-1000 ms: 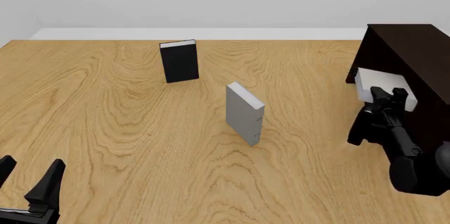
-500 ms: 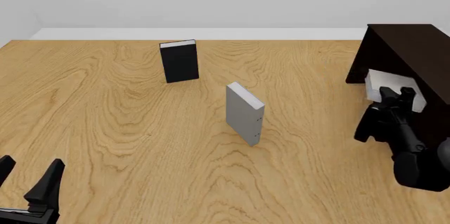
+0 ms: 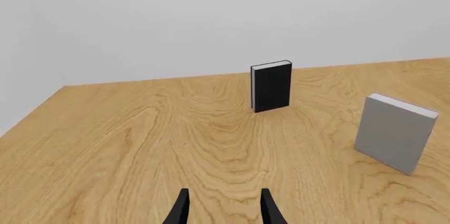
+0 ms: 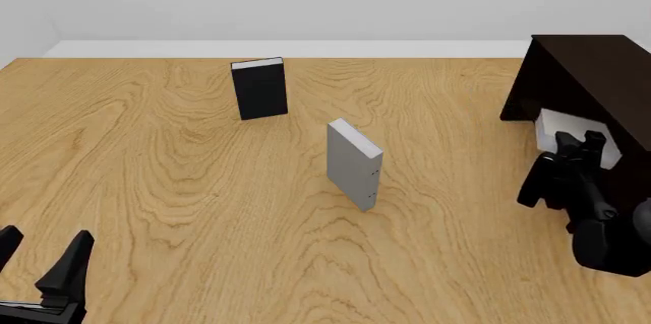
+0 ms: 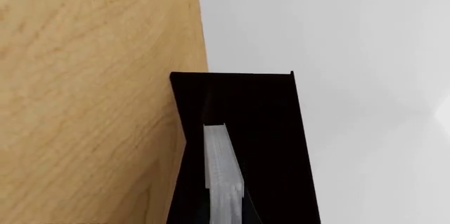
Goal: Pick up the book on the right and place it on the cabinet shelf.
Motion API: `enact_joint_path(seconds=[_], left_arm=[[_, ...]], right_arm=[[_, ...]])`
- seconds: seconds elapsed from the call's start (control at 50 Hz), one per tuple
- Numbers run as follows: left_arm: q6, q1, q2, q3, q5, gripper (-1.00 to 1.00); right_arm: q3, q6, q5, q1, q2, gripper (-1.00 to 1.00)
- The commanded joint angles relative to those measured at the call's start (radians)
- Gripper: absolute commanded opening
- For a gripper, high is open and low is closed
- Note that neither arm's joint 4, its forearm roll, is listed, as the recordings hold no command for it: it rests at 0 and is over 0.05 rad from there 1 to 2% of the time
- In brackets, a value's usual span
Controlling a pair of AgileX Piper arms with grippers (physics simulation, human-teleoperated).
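The plain light grey book [image 4: 566,123] is in my right gripper [image 4: 577,141], which is shut on it. The book sits partly inside the opening of the very dark cabinet [image 4: 595,72] at the table's right edge, over its inner shelf. In the right wrist view the book [image 5: 221,176] shows edge-on with white pages inside the dark cabinet [image 5: 243,103]; the fingertips show at the bottom, on either side of the book. My left gripper [image 4: 39,261] is open and empty near the front left corner; it also shows in the left wrist view [image 3: 225,211].
A black book [image 4: 261,88] stands upright at the back middle, also in the left wrist view [image 3: 271,85]. A similar grey book with small dark marks [image 4: 353,164] stands mid-table, also in the left wrist view [image 3: 393,132]. The wooden table [image 4: 152,179] reaches a white wall.
My right gripper has carried the grey book to the right and deeper into the cabinet opening, so less of it shows. The left arm and the other books have not moved.
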Motion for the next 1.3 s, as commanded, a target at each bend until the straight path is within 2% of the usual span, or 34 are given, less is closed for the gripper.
enact_joint_path(seconds=[0.02,0.4,0.58,0.6,1.3], left_arm=[[0.0,0.003,0.0,0.0,0.002,1.0],[0.0,0.004,0.0,0.0,0.001,1.0],[-0.003,0.004,0.0,0.0,0.002,1.0],[-0.002,0.002,0.0,0.0,0.002,1.0],[-0.005,0.003,0.0,0.0,0.0,1.0]], right_arm=[[-0.017,0.038,0.011,0.003,-0.003,-1.0],[-0.051,0.107,0.131,0.012,-0.044,-1.0],[-0.064,0.121,0.173,0.026,-0.052,-1.0],[-0.064,0.121,0.176,0.027,-0.051,1.0],[-0.08,0.143,0.226,0.085,-0.048,1.0]])
